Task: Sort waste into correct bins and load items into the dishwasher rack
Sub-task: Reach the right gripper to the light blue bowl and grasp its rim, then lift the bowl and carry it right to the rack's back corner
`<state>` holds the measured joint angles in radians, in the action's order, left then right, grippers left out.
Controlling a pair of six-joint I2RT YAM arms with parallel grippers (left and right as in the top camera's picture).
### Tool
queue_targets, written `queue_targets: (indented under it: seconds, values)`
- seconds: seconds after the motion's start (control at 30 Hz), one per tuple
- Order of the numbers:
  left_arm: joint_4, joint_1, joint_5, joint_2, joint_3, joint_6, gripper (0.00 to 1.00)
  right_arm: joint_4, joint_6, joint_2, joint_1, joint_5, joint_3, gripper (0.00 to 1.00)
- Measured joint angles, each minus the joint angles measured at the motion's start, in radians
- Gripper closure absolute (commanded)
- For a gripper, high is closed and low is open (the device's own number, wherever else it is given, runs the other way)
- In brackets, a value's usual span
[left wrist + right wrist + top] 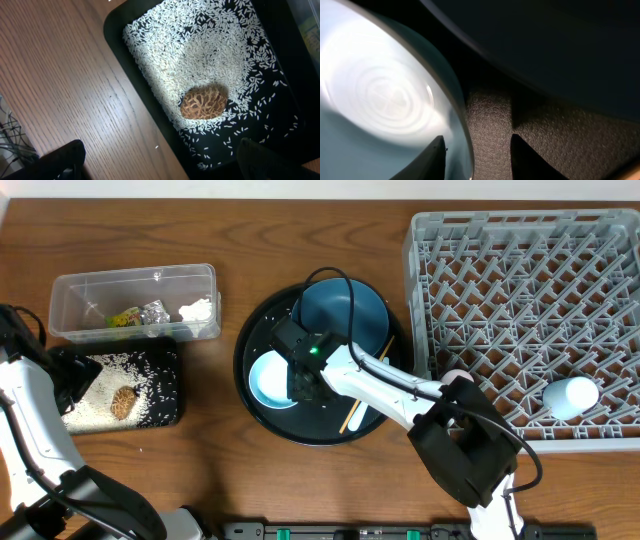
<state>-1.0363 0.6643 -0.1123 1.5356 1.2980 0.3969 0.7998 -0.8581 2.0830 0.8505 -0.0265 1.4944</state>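
On the round black tray [262, 320] in the middle of the tabletop [300, 230] sits the light blue bowl [268, 378], just beside a dark blue bowl [340, 315] and well apart from the dishwasher rack [520, 280] at the right. The right fingers [432, 157] stand spread astride its rim, one inside, one outside on the tray, holding nothing yet. To my eye they should seat lower and pinch the wall squarely before lifting straight up, since a shallow grip could let the glossy rim slip. The left fingers [65, 160] hang wide apart and empty above the edge of the rice tray [165, 395].
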Motion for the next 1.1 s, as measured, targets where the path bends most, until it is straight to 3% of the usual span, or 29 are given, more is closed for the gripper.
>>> queue_targets:
  seconds: [0.1,0.3,0.43,0.8,1.1]
  values:
    - [0.0,0.0,0.0,0.0,0.0,0.0,0.02,-0.02,-0.006,0.0,0.0,0.0,0.0,0.85]
    - [0.0,0.0,0.0,0.0,0.0,0.0,0.02,-0.026,-0.016,0.0,0.0,-0.001,-0.001,0.87]
    - [0.0,0.0,0.0,0.0,0.0,0.0,0.02,-0.027,-0.016,0.0,0.0,-0.001,-0.001,0.99]
    - [0.0,0.0,0.0,0.0,0.0,0.0,0.02,-0.027,-0.006,0.0,0.0,-0.005,-0.001,0.99]
    - [0.0,0.0,0.0,0.0,0.0,0.0,0.02,-0.019,0.109,-0.106,0.0,-0.006,0.011,0.99]
